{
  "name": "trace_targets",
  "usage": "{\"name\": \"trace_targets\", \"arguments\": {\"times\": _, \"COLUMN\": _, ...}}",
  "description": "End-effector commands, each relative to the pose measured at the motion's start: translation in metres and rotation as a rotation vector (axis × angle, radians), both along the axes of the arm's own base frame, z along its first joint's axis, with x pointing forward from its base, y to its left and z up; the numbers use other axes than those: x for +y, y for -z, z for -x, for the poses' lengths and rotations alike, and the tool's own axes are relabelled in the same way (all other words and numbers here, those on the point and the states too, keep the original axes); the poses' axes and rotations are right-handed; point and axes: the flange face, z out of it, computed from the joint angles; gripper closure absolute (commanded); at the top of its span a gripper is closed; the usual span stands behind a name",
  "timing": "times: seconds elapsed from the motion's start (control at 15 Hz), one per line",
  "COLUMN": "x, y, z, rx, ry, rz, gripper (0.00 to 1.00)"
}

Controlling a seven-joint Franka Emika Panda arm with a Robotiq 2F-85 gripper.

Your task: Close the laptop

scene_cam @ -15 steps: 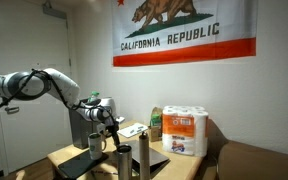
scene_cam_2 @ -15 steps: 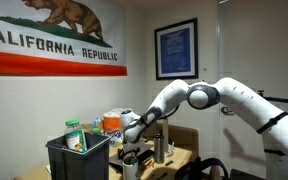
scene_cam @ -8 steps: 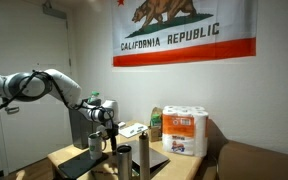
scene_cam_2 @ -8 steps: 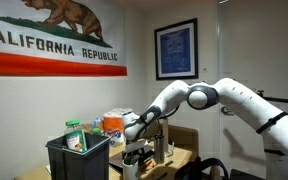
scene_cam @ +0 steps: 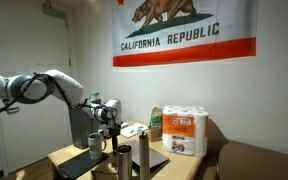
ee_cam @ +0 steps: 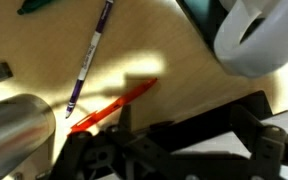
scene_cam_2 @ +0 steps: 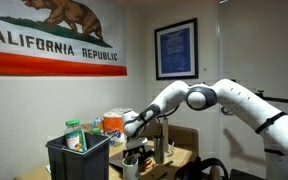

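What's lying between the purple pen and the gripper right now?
An orange-red pen lies on the tan tabletop between the purple pen and the gripper, shown in the wrist view.

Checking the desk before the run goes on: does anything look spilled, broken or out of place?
Nothing looks spilled or broken. In the wrist view a purple-and-white pen and an orange pen lie loose on the wooden table, at different angles, close to a metal bottle. Clutter rather than damage.

laptop (scene_cam: 84, 163) left on table (scene_cam: 58, 154), bottles (scene_cam: 144, 160) ctr front, towel pack (scene_cam: 187, 130) rt
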Motion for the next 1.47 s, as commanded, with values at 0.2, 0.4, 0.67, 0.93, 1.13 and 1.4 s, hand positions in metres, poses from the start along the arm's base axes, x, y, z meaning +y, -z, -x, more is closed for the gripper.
{"name": "trace_targets", "arguments": {"times": 0.2, "x": -0.003, "y": -0.001, "z": -0.012, "rx": 0.013, "ry": 0.002, "rz": 0.012, "gripper": 0.00}}
{"name": "trace_targets", "arguments": {"times": 0.4, "x": 0.000, "y": -0.004, "z": -0.024, "rx": 0.020, "ry": -0.013, "rz": 0.015, "gripper": 0.00}}
{"name": "trace_targets", "arguments": {"times": 0.67, "x": 0.003, "y": -0.006, "z": -0.033, "rx": 0.056, "ry": -0.018, "rz": 0.024, "gripper": 0.00}}
{"name": "trace_targets", "arguments": {"times": 0.93, "x": 0.009, "y": -0.020, "z": -0.032, "rx": 0.109, "ry": -0.043, "rz": 0.005, "gripper": 0.00}}
{"name": "trace_targets", "arguments": {"times": 1.13, "x": 0.015, "y": -0.038, "z": -0.027, "rx": 0.185, "ry": -0.083, "rz": -0.072, "gripper": 0.00}}
{"name": "trace_targets", "arguments": {"times": 1.4, "x": 0.019, "y": -0.056, "z": -0.028, "rx": 0.204, "ry": -0.041, "rz": -0.020, "gripper": 0.00}}
